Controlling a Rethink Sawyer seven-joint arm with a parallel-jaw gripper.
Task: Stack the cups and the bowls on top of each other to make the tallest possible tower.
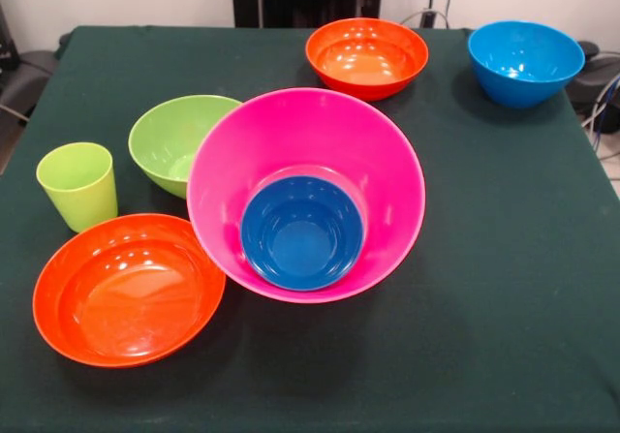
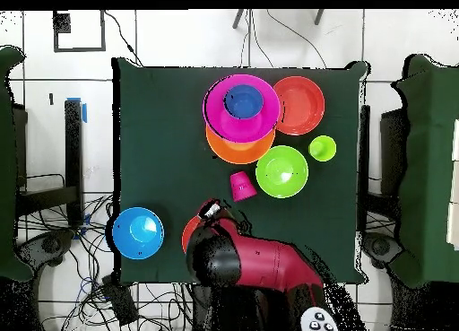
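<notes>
Found the pink bowl (image 1: 334, 142) mid-table, tipped a little, with the dark blue bowl (image 1: 301, 231) nested inside it. Saw from overhead an orange bowl (image 2: 240, 152) peeking out from under the pink bowl, so judged a low tower already begun.

Saw the green bowl (image 1: 174, 140) near the pink bowl's rim, and the lime cup (image 1: 77, 186) just beyond the green bowl from it. Found a red bowl (image 1: 128, 288) just beside the pink bowl, rims nearly touching. Spotted, only from overhead, a pink cup (image 2: 243, 186) on its side near the orange bowl. Found a second red bowl (image 1: 366, 57) and the light blue bowl (image 1: 525, 62) well apart from the pink bowl.

Saw the gripper (image 2: 212, 210) only from overhead, near the pink cup and apart from the pink bowl, holding nothing visible; could not tell how wide the jaws stood.

Judged all pieces light, stiff, glossy plastic, so slippery and prone to skid or tip if nudged. Judged a pinch across the rim wall best for bowls, and a grasp across the tapered sides, near the base, best for the pink cup.
</notes>
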